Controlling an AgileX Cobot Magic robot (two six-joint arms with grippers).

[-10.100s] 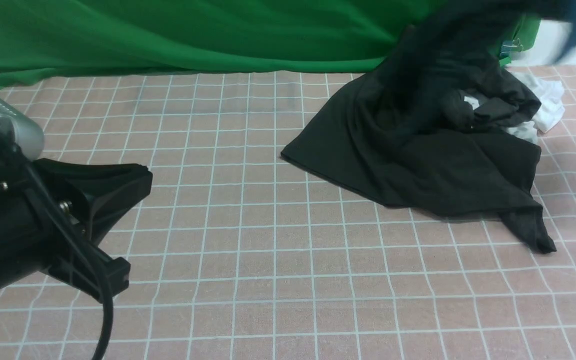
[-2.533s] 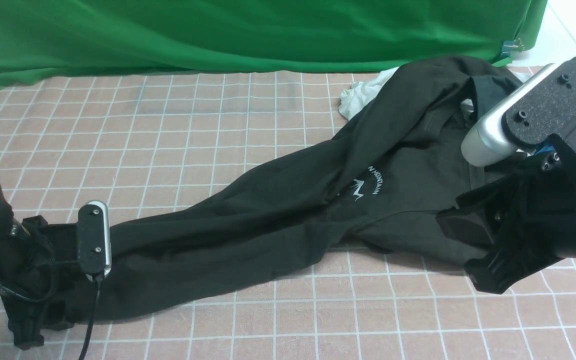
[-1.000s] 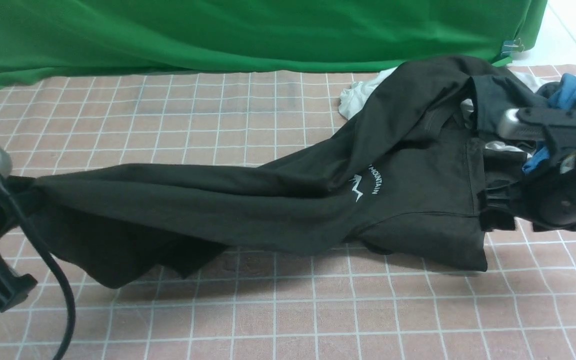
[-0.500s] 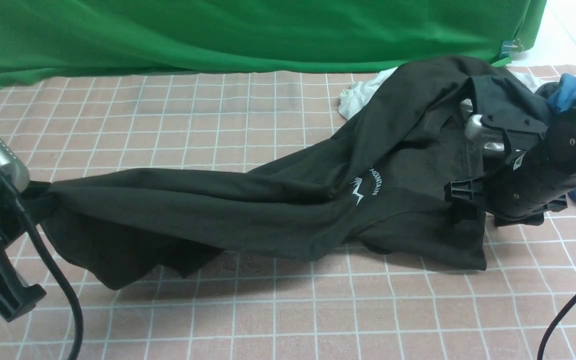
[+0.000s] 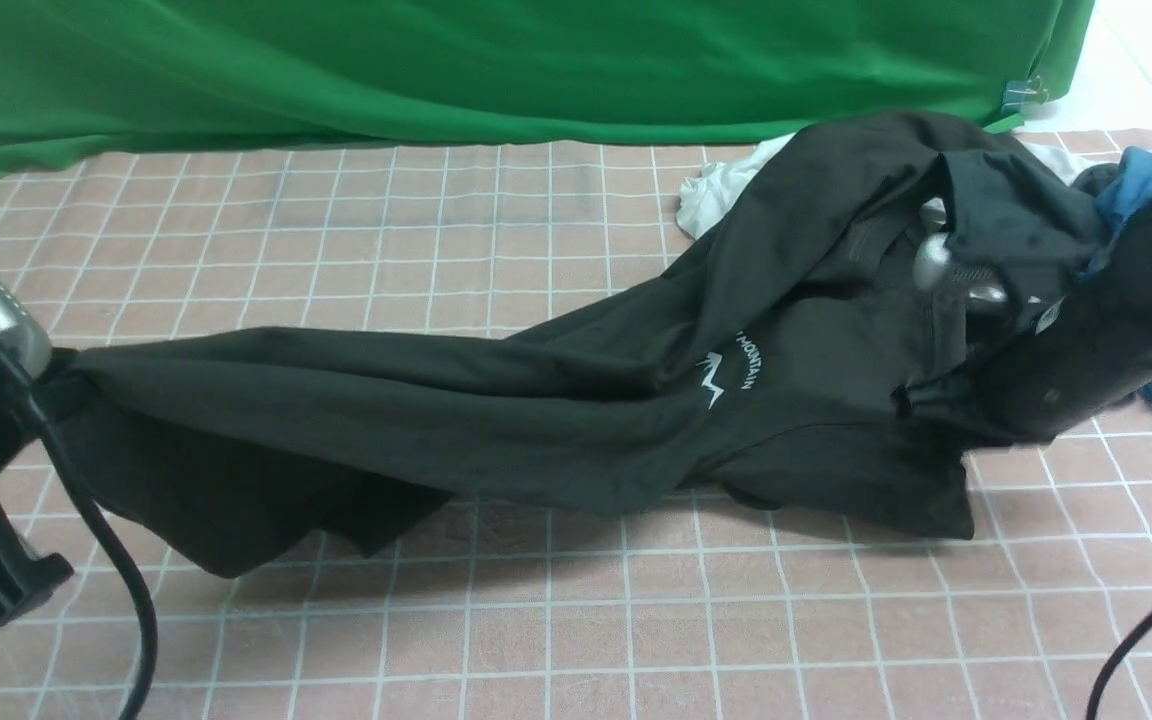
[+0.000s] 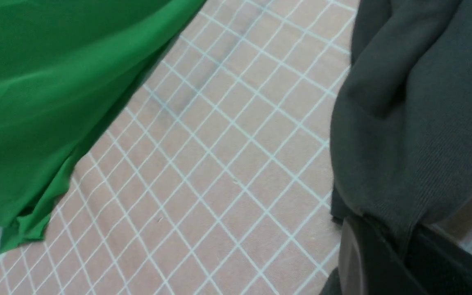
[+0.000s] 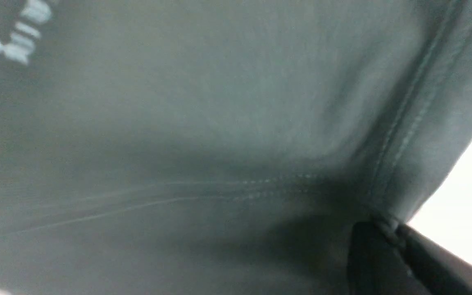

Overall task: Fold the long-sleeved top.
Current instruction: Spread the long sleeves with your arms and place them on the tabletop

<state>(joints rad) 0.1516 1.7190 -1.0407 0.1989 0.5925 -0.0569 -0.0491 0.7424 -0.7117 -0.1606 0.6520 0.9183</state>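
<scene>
Pinching the long-sleeved top (image 5: 496, 400) tight, the left gripper (image 6: 396, 231) holds its left end, the right gripper (image 7: 393, 234) its right side.

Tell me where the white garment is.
In the front view, the white garment lies right of centre, near the green backdrop, partly hidden by the long-sleeved top.

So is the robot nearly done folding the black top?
Not nearly. Done: the top is stretched long across the mat. In hand: the left pincer grips one end, raised off the mat, and the right pincer is shut on a seam at the other. Left: the cloth is bunched and twisted, with no fold made yet.
</scene>
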